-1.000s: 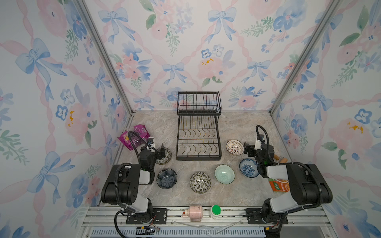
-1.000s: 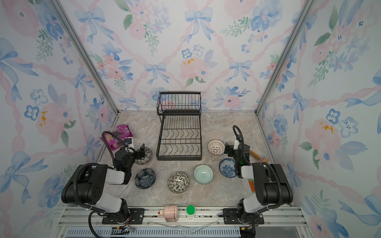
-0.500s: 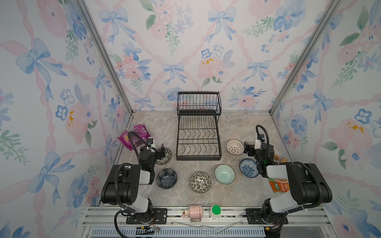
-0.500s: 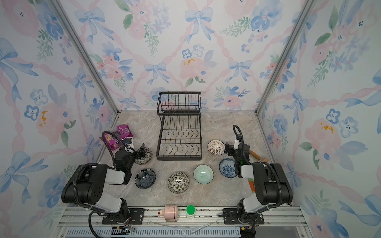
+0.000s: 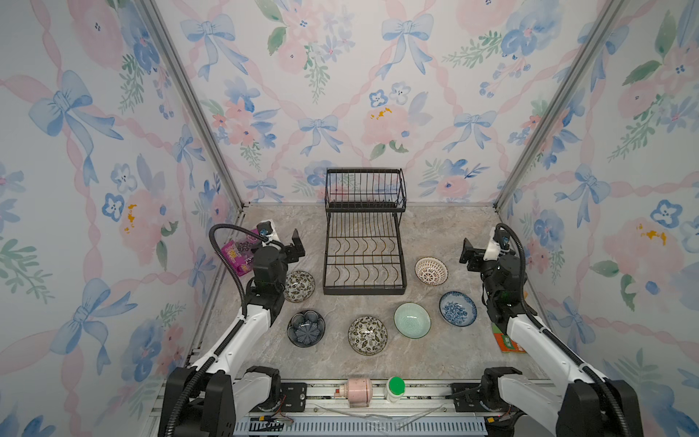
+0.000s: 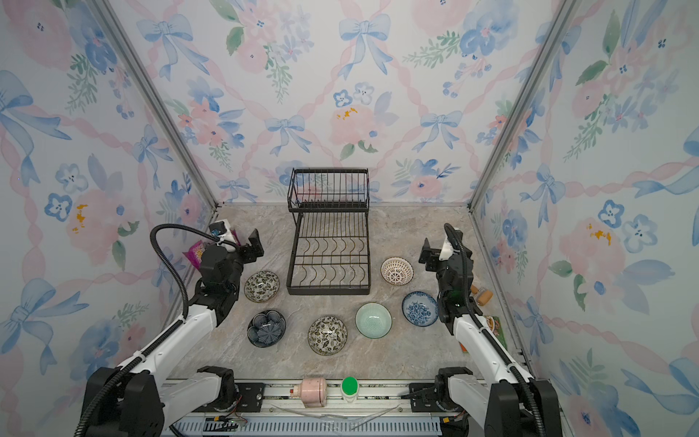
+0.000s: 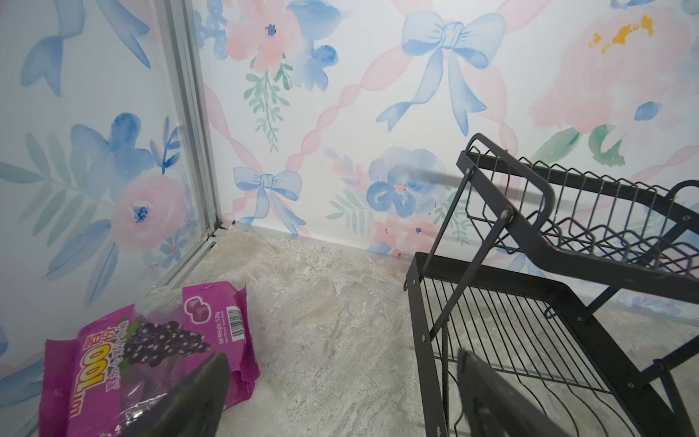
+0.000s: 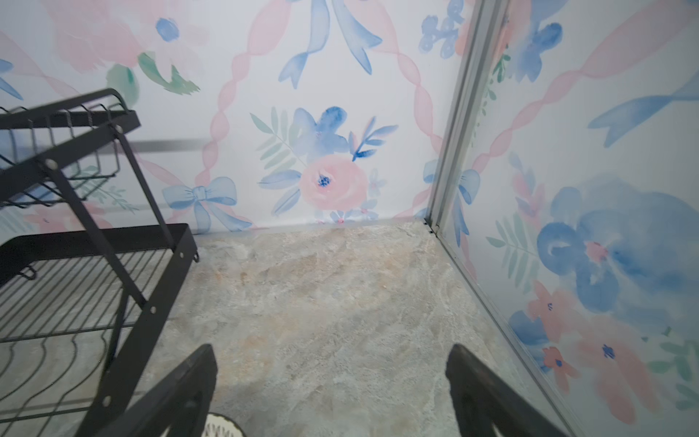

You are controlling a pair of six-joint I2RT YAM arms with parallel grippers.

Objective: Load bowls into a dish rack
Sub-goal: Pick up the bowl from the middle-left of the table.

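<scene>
On the tabletop point(image 5: 435, 234), six bowls point(image 5: 412, 320), one dish rack point(image 5: 365, 290)

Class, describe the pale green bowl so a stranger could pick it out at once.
Find the black dish rack by the back wall. Just in front of its near edge, the pale green bowl sits between a blue floral bowl and a black-and-cream floral bowl. It alone is one plain colour, no flowers.

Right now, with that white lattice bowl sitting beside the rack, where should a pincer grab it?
The white lattice bowl stands upright, mouth up, apart from the dish rack, so its thin rim is exposed. Probably pinch that rim on the side facing the right pincer, from above: one jaw inside, one outside.
</scene>
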